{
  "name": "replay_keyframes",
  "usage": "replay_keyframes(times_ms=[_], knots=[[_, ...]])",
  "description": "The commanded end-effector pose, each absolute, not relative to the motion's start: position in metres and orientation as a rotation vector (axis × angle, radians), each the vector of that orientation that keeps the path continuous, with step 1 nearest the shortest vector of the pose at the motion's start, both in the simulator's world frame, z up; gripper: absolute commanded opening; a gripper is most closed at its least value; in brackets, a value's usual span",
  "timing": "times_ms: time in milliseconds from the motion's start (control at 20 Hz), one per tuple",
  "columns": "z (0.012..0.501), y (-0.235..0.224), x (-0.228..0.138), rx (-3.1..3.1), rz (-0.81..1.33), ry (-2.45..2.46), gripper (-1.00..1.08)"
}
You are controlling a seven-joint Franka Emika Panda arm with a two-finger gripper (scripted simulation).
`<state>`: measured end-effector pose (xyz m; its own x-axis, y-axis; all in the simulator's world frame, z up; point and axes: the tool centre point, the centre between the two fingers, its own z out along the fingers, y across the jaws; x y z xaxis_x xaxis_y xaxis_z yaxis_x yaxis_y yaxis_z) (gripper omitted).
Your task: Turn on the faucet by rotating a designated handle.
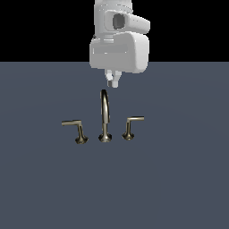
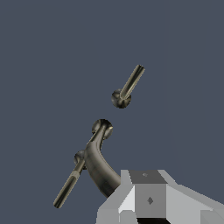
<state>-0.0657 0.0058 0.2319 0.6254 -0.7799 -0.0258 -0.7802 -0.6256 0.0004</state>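
The faucet (image 1: 104, 117) stands on a flat blue-grey floor (image 1: 179, 188), its arched spout in the middle and a lever on either side. The handle (image 1: 131, 127), the smaller lever with the short arm and straight stem, is on the exterior view's right of the spout; the larger lever (image 1: 77, 130), with a slanted stem, is on the exterior view's left. The gripper (image 1: 112, 81) hangs above and in front of the spout's arch, apart from all three pieces and holding nothing. Only its fingertips show below the bulky white wrist, and they look close together, but I cannot tell whether they actually meet. In the wrist view the gripper body (image 2: 151, 199) is cut off at the frame edge and hides part of the spout's curve, with the fingertips showing.
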Motion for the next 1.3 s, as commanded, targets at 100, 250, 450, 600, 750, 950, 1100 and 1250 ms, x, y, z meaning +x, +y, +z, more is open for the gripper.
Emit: replay_keyframes(times_ms=[100,250,450,600,750,950,1100,1250], knots=[[0.201,-0.007,-0.043,-2.74,0.028,1.517,-1.0],[0.181,-0.018,-0.028,-2.68,0.023,1.625,-1.0],[0.154,-0.035,-0.01,-2.594,0.016,1.766,-1.0],[0.136,-0.048,0.001,-2.531,0.01,1.858,-1.0],[0.12,-0.059,0.01,-2.474,0.006,1.936,-1.0],[0.105,-0.072,0.019,-2.412,0.002,2.015,-1.0],[0.097,-0.079,0.023,-2.378,0.0,2.055,-1.0],[0.092,-0.083,0.026,-2.357,-0.001,2.079,-1.0]])
